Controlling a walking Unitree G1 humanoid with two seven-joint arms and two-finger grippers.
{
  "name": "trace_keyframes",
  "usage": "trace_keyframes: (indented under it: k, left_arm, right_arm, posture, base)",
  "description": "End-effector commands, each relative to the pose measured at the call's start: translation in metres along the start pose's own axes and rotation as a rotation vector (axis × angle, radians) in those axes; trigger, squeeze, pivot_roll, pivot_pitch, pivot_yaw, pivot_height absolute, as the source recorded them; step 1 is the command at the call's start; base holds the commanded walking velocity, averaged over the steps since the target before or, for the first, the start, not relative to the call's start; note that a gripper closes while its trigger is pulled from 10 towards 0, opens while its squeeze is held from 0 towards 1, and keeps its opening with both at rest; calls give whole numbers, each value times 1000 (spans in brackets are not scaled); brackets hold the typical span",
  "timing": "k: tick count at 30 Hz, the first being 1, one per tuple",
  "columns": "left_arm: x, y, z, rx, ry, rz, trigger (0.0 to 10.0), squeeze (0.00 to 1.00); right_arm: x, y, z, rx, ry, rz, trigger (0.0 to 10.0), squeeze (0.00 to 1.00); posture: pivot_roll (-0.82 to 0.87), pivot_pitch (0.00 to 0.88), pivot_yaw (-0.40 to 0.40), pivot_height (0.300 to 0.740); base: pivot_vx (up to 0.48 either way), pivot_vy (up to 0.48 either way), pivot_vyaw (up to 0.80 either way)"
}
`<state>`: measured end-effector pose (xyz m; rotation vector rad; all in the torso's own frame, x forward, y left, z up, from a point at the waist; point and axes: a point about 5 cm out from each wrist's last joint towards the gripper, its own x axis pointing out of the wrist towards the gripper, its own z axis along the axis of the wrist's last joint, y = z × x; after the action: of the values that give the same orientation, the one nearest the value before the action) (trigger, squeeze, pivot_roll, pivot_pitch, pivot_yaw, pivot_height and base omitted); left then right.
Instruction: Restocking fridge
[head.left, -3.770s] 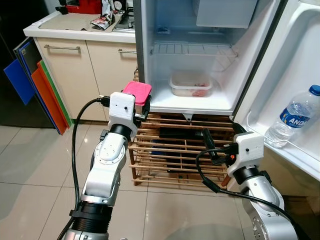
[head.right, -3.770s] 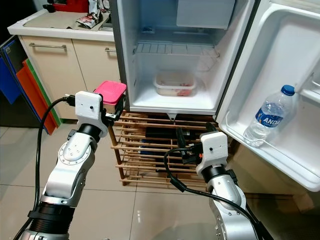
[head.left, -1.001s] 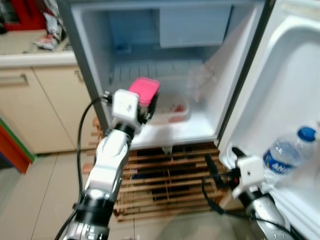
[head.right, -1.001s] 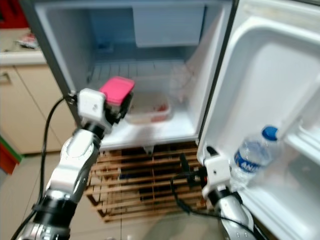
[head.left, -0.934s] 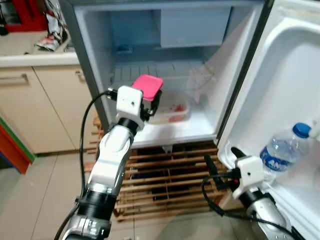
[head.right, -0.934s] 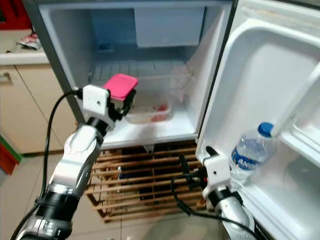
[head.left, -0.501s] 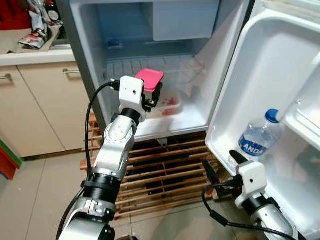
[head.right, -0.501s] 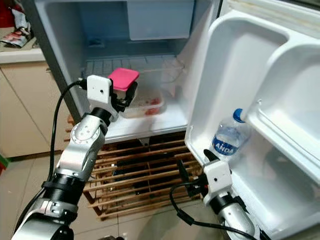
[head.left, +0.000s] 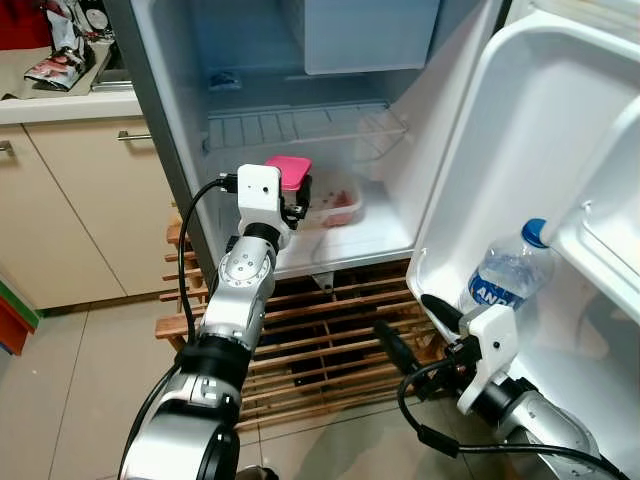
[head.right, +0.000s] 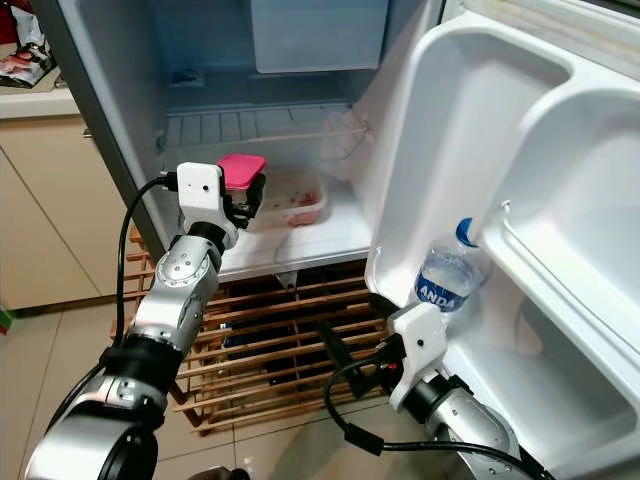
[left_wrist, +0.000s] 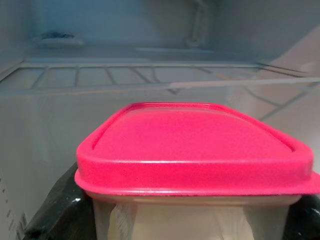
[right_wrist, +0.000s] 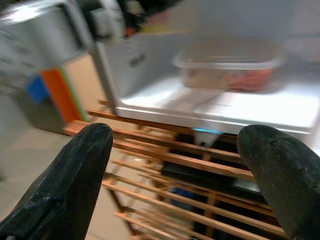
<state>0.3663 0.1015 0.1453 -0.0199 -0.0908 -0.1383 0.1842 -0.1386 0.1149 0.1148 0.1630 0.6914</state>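
Note:
A clear tub with a pink lid (head.left: 288, 165) is held just inside the open fridge (head.left: 372, 236), at the left front of its lower compartment. My left gripper (head.left: 296, 192) is shut on the tub, below the wire shelf (head.left: 300, 125). The pink lid (left_wrist: 195, 145) sits close in the left wrist view, with black fingers (left_wrist: 55, 210) at its sides. To its right, a clear container of red food (head.left: 338, 205) rests on the fridge floor. My right gripper (head.left: 412, 330) hangs open and holds nothing, low in front of the wooden rack (head.left: 320, 340).
A water bottle (head.left: 505, 275) stands in the lower shelf of the open fridge door (head.left: 540, 150) on the right. A beige cabinet (head.left: 80, 200) with a cluttered counter stands to the left. The fridge sits on the slatted wooden rack above a tiled floor.
The camera has come closer to the fridge. My left gripper has carried the pink-lidded tub from outside into the lower compartment under the wire shelf. The right gripper stays open.

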Motion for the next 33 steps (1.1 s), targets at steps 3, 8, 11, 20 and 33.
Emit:
trace_keyframes:
  k: [3, 8, 11, 20, 33]
  left_arm:
    - [10, 4, 7, 35, -23, 44, 10000, 0]
    - [19, 4, 8, 40, -10, 66, 10000, 0]
    - [22, 6, 6, 45, 13, 81, 10000, 0]
    - [19, 9, -8, 87, 85, 102, 10000, 0]
    - [26, 16, 5, 87, 53, 158, 10000, 1000]
  right_arm:
    - [-7, 8, 5, 23, 38, 78, 10000, 0]
    - [-13, 17, 7, 41, 80, 125, 10000, 0]
    - [-18, 19, 9, 45, 102, 117, 10000, 0]
    - [-30, 21, -4, 64, 158, 41, 10000, 0]
    - [-34, 48, -20, 66, 195, -10, 10000, 0]
  posture:
    - [-223, 37, -12, 740]
    - [-251, 70, -27, 740]
    - [-270, 88, -28, 740]
    - [-298, 148, -44, 740]
    - [-337, 200, -67, 740]
  base:
    - [0, 0, 0]
    - [0, 0, 0]
    - [0, 0, 0]
    - [0, 0, 0]
    - [0, 0, 0]
